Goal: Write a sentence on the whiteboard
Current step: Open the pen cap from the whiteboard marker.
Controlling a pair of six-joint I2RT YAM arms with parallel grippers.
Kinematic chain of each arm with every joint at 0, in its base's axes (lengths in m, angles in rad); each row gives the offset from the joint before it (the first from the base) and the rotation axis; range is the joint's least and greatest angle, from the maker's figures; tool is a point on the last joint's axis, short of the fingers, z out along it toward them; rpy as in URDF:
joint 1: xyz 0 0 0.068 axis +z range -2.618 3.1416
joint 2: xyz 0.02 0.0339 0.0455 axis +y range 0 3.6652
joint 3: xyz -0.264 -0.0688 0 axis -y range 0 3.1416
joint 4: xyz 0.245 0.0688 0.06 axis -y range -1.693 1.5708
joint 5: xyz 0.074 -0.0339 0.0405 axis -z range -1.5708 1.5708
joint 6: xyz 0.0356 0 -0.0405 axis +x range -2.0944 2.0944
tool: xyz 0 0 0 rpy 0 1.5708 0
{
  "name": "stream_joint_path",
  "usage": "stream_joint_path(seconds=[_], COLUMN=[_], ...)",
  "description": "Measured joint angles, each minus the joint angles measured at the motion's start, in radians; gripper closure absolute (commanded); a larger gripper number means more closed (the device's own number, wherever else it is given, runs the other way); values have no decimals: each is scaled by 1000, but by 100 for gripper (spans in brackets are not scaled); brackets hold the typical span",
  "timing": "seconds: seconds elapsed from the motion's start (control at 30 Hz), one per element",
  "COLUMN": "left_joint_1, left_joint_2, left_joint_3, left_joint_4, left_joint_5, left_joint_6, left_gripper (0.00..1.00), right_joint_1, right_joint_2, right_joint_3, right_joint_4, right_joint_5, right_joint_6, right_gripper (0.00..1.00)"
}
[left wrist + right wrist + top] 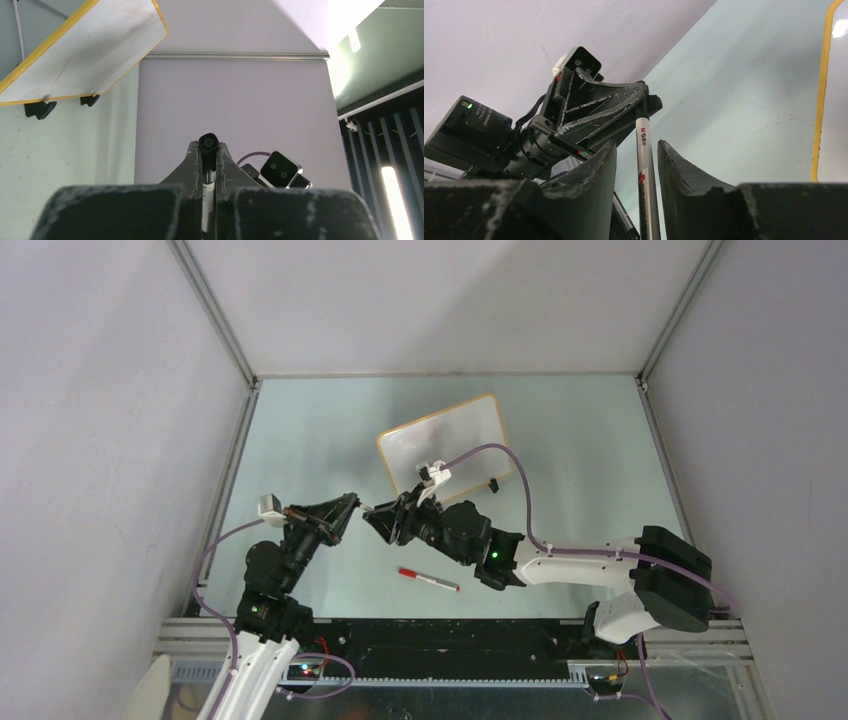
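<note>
While a white pen with a red end [428, 580] lies loose on the green table [580, 490] just beyond the arm bases, both grippers meet above the table slightly farther in. Left gripper [207, 150]: clamped tight on a grey-barrelled marker [642, 137], whose black end pokes past the fingertips. Right gripper [636, 150]: fingers straddle the same barrel, with a gap visible on one side, so not yet closed on it. The whiteboard [443, 443] sits beyond them toward the far wall, turned askew. It has a yellow frame, two black clip feet [40, 109] along one edge, and a glossy, faintly smeared surface.

Glossy whiteboard [85, 45], smooth plastic marker [641, 131], scuffed matt black right end effector [636, 150].
</note>
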Motion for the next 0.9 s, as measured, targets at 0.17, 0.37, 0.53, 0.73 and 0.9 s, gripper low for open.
stream_joint_path(seconds=[0.17,0.37,0.53,0.73,0.9], left_joint_1=[0,0,0,0,0], left_joint_2=[0,-1,-10,-16,-19], left_joint_3=[0,0,0,-4,-10], left_joint_4=[0,0,0,0,2], left_joint_5=[-5,-5,-8,-10,-16], left_joint_6=[0,0,-4,-8,-14], left_gripper=[100,100,100,100,100], right_joint_1=[0,0,-5,-7,-9], right_joint_2=[3,4,4,5,4], right_joint_3=[8,10,10,10,10], right_joint_4=[-10,-26,-28,-27,-34], right_joint_5=[-1,-8,-17,-26,-27], right_joint_6=[0,2,-4,-1,0], right_gripper=[61,81,100,100,100])
